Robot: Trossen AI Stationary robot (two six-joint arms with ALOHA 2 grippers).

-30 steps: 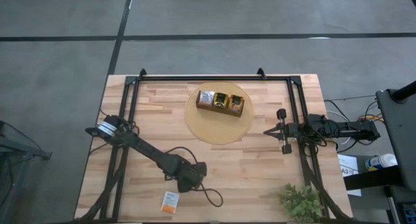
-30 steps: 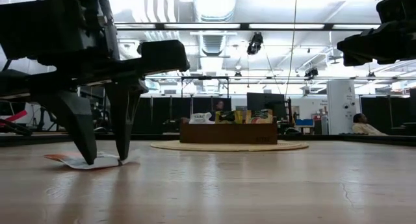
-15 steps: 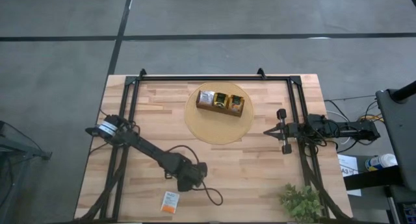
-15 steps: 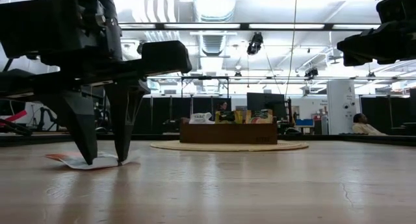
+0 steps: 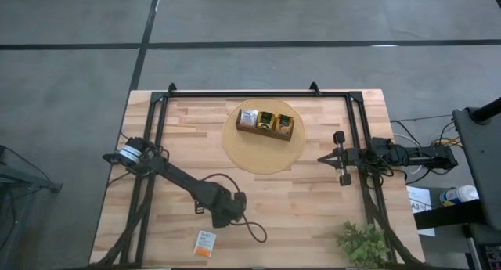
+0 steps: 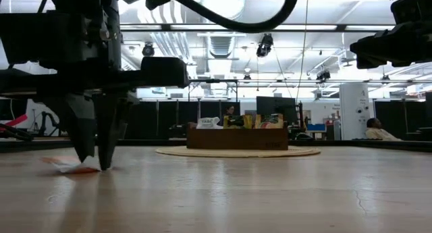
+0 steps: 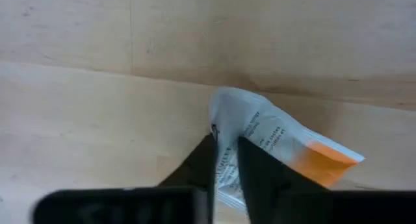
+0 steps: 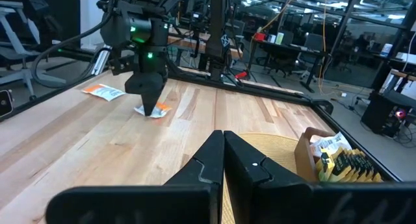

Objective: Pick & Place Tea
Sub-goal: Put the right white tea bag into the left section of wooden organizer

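Observation:
A white-and-orange tea packet (image 7: pixel 279 143) lies on the wooden table under my left gripper (image 7: pixel 225 146), which points down near the table's front left and is shut on it. The arm hides this packet in the high view. The low view shows the gripper (image 6: pixel 100 164) with its tips at the tabletop. A second white-and-orange packet (image 5: pixel 205 244) lies flat by the near edge. More tea packets stand in the brown wooden tray (image 5: pixel 265 121) on a round mat (image 5: pixel 235 149). My right gripper (image 8: pixel 223 143) waits shut at the right side, holding nothing. My left gripper pinches the packet's white end (image 7: pixel 226 123) between its two fingers, coming from above and pointing down. The paper buckles up between the fingers. The orange end (image 7: pixel 325 162) rests on the table.
The tray on its mat stands at the far middle of the table. A small green plant (image 5: pixel 362 243) sits at the near right corner. A black cable (image 5: pixel 252 232) loops on the table beside the left gripper. Black frame rails run along both sides.
My left gripper's fingers have come together on the packet they stood over with a clear gap. The packet, flat a second ago, now bulges up at its white end between the fingers. The right arm has kept still.

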